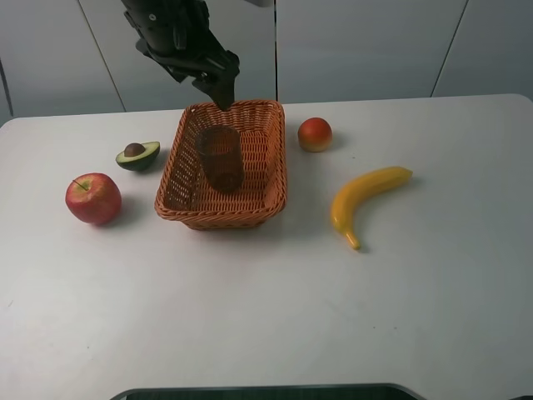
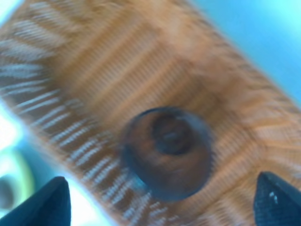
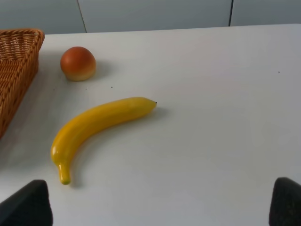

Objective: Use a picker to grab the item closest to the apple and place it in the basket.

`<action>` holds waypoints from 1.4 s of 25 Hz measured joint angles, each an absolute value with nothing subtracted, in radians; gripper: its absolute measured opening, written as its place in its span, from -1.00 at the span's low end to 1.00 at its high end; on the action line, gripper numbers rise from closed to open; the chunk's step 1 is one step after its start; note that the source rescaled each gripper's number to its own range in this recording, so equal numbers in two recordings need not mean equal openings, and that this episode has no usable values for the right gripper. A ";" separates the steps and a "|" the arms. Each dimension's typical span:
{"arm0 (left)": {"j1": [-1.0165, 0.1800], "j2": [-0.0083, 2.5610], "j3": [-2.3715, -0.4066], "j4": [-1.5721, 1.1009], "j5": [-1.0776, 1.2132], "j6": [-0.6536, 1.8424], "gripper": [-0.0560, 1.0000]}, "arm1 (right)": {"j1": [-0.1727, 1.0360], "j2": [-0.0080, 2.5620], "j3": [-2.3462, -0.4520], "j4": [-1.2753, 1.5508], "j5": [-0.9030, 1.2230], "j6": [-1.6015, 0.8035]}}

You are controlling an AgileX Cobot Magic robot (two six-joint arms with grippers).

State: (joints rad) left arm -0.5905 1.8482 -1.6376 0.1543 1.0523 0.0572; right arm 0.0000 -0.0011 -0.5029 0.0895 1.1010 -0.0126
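Note:
The red apple [image 1: 93, 198] lies on the white table at the left. Closest to it is an avocado half [image 1: 137, 155], pit up, between the apple and the wicker basket [image 1: 258, 190]. A brown translucent cup [image 1: 221, 158] stands inside the basket; the blurred left wrist view shows this cup [image 2: 167, 153] from above. My left gripper [image 1: 220, 83] hangs over the basket's far rim, open and empty, its dark fingertips [image 2: 47, 202] wide apart. My right gripper [image 3: 160, 207] is open above the table near the banana [image 3: 96, 122], holding nothing.
A round orange-red fruit [image 1: 315, 134] sits just right of the basket. The yellow banana [image 1: 366, 198] lies further right and nearer the front. A dark edge [image 1: 266, 392] runs along the table's front.

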 joint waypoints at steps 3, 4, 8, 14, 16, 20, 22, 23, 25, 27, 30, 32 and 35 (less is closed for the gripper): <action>-0.557 1.828 -1.638 0.166 1.094 0.027 0.99 | 0.000 -0.001 -0.503 0.089 1.101 -0.013; -0.541 1.824 -1.638 0.154 1.106 0.023 0.99 | 0.000 -0.001 -0.503 0.089 1.101 -0.013; -0.436 1.797 -1.638 0.080 1.153 0.017 0.99 | 0.000 -0.001 -0.503 0.089 1.101 -0.013; -0.271 1.697 -1.638 0.057 1.211 -0.010 0.99 | 0.000 -0.001 -0.503 0.089 1.101 -0.013; -0.227 1.649 -1.638 0.057 1.213 -0.020 0.99 | 0.000 -0.001 -0.503 0.089 1.101 -0.013; -0.201 1.528 -1.618 0.054 1.214 -0.034 0.99 | 0.000 -0.001 -0.503 0.089 1.101 -0.013; -0.199 1.442 -1.565 0.053 1.214 -0.046 0.99 | 0.000 -0.001 -0.503 0.089 1.101 -0.013; -0.199 1.384 -1.520 0.053 1.214 -0.052 0.99 | 0.000 -0.001 -0.503 0.089 1.101 -0.013; -0.199 1.301 -1.451 0.056 1.216 -0.063 0.99 | 0.000 -0.001 -0.503 0.089 1.101 -0.013; -0.199 1.204 -1.365 0.055 1.218 -0.067 1.00 | 0.000 -0.001 -0.503 0.089 1.101 -0.013; -0.199 1.067 -1.253 0.055 1.222 -0.076 1.00 | 0.000 -0.001 -0.503 0.089 1.101 -0.013; -0.199 0.962 -1.195 0.062 1.224 -0.087 1.00 | 0.000 -0.001 -0.503 0.089 1.101 -0.013; -0.199 0.820 -1.115 0.070 1.224 -0.093 1.00 | 0.000 -0.001 -0.503 0.089 1.101 -0.013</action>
State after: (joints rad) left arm -0.1994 0.8205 -1.1152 0.0702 1.2237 -0.0933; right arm 0.0000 -0.0011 -0.5029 0.0895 1.1010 -0.0126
